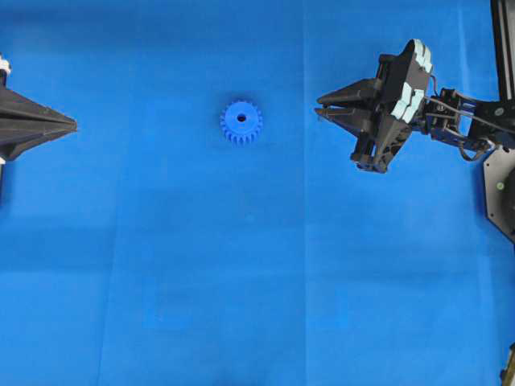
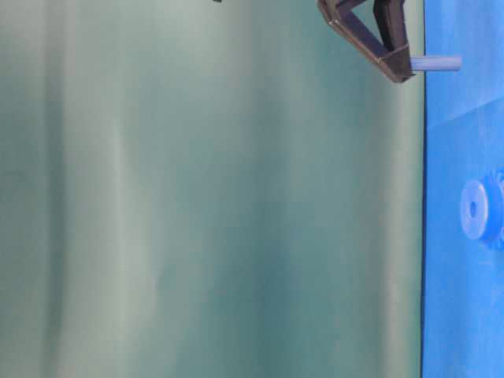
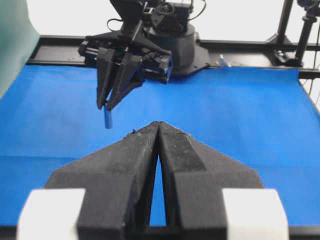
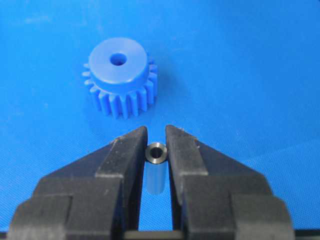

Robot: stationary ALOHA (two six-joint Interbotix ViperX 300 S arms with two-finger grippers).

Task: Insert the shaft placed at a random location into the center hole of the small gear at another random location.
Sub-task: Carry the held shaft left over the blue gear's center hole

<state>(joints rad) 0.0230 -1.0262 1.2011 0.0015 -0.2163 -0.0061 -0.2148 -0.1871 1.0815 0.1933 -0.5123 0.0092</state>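
Right fingers (image 4: 129, 150) pinch shaft (image 4: 156, 154) above blue mat (image 1: 241, 281).

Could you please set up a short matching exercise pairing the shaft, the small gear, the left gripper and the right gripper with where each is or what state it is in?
Column one:
1. shaft
2. small gear
3. left gripper
4. right gripper

Column two:
A. shut and empty at the left edge of the overhead view
B. lying flat on the blue mat, hole up
C. pinched between two black fingers, above the mat
D. shut on the pin, on the gear's right in the overhead view

Pairs: 1-C, 2-B, 3-A, 4-D
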